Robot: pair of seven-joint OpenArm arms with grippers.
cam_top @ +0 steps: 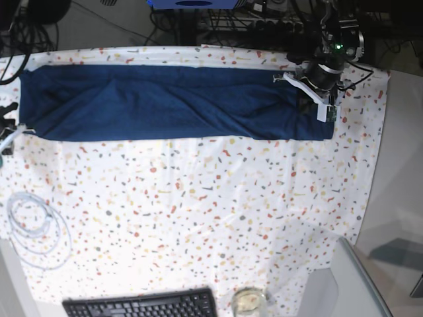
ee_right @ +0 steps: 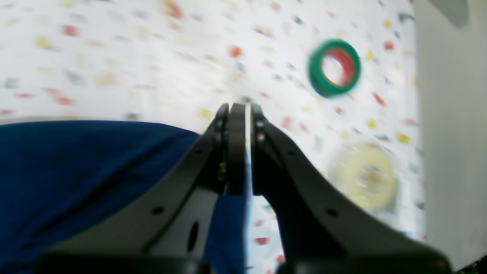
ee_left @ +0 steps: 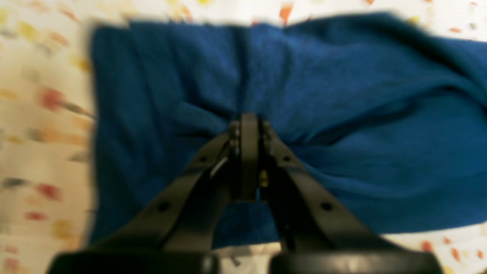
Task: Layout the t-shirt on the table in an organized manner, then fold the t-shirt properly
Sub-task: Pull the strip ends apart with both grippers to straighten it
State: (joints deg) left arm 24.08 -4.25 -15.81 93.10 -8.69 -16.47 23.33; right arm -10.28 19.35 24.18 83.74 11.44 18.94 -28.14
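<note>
The t-shirt (cam_top: 172,102) lay as a long band along the table's (cam_top: 211,211) far edge; the left gripper (ee_left: 249,121) and right gripper (ee_right: 239,110) were each near one end, shut and empty.

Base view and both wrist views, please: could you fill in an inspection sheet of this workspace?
Surface: table under a white speckled cloth.
Job's things: t-shirt lies as a long navy band along the far edge, wrinkled.
Clutter: green tape roll, pale tape roll, keyboard, round jar.
Grippers: left gripper shut and empty over the t-shirt's end; right gripper shut at the other end, nothing between its jaws.
Cables: white coiled cable on the cloth; dark cables behind.
Surroundings: grey floor beside the table.
</note>
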